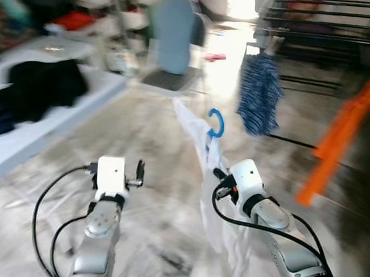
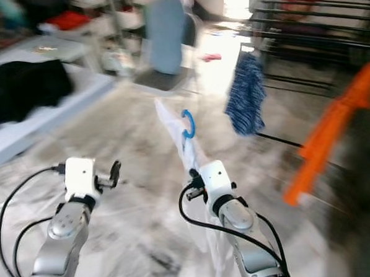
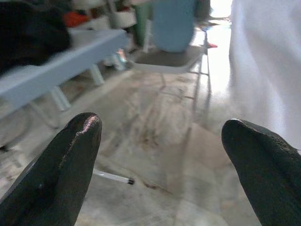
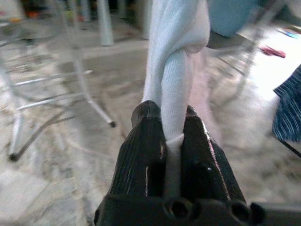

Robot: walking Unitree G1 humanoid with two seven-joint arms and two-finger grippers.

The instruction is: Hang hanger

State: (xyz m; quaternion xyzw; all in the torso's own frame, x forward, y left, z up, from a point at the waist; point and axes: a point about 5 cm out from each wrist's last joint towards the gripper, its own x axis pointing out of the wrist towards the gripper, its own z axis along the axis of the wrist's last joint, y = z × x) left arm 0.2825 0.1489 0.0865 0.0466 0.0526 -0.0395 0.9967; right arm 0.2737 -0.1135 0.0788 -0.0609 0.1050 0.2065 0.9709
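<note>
A blue hanger hook (image 1: 216, 122) sticks up from a white garment (image 1: 208, 193) that hangs in front of me. My right gripper (image 4: 170, 113) is shut on a fold of that white cloth just below the hook and holds it above the floor. The hanger's body is hidden under the cloth. My left gripper (image 1: 140, 172) is held out to the left, apart from the garment. It is open, and between its fingers (image 3: 70, 160) there is only floor. A dark drying rack (image 1: 315, 20) stands at the far right with a blue striped cloth (image 1: 258, 94) hanging from it.
The eye views are blurred. A grey-blue chair (image 1: 173, 40) stands ahead in the middle. A white surface (image 1: 78, 110) with black clothes (image 1: 43, 90) lies to the left. An orange object (image 1: 343, 133) slants at the right. Marbled floor (image 1: 141, 134) stretches between them.
</note>
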